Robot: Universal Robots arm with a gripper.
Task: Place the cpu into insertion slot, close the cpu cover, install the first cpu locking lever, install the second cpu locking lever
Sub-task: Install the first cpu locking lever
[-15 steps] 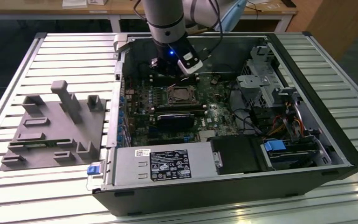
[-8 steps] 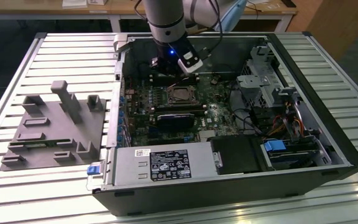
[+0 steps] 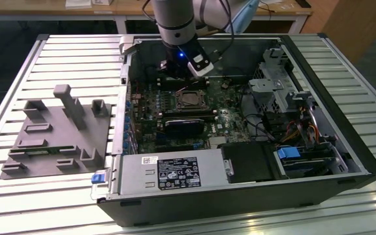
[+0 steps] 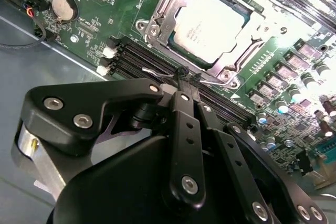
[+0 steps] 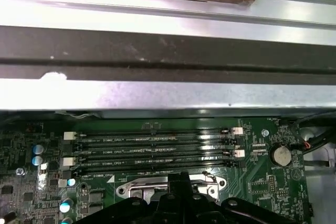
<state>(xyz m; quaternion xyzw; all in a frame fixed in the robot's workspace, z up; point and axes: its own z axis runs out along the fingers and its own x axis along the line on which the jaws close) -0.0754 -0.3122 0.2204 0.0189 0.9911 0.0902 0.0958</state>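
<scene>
The cpu (image 4: 210, 24), a dull silver square, lies in the insertion slot (image 3: 189, 99) on the green motherboard inside the open computer case. The silvery cpu cover (image 4: 157, 22) lies flat around the chip, which shows through its window. A thin wire locking lever (image 4: 155, 71) runs along the socket's edge beside the black memory slots. My black gripper (image 4: 188, 76) is shut, and its fingertips meet at that lever's end. In the exterior view the gripper (image 3: 185, 82) hangs just behind the socket. In the first wrist view the gripper (image 5: 181, 178) stands over the socket's metal rim (image 5: 137, 188).
Long black memory slots (image 5: 157, 150) and a coin battery (image 5: 281, 155) lie close to the socket. A dark block with a blue edge (image 3: 184, 125), the power supply (image 3: 175, 171) and a drive cage (image 3: 286, 93) crowd the case. A grey fixture block (image 3: 57, 132) sits on the slatted table.
</scene>
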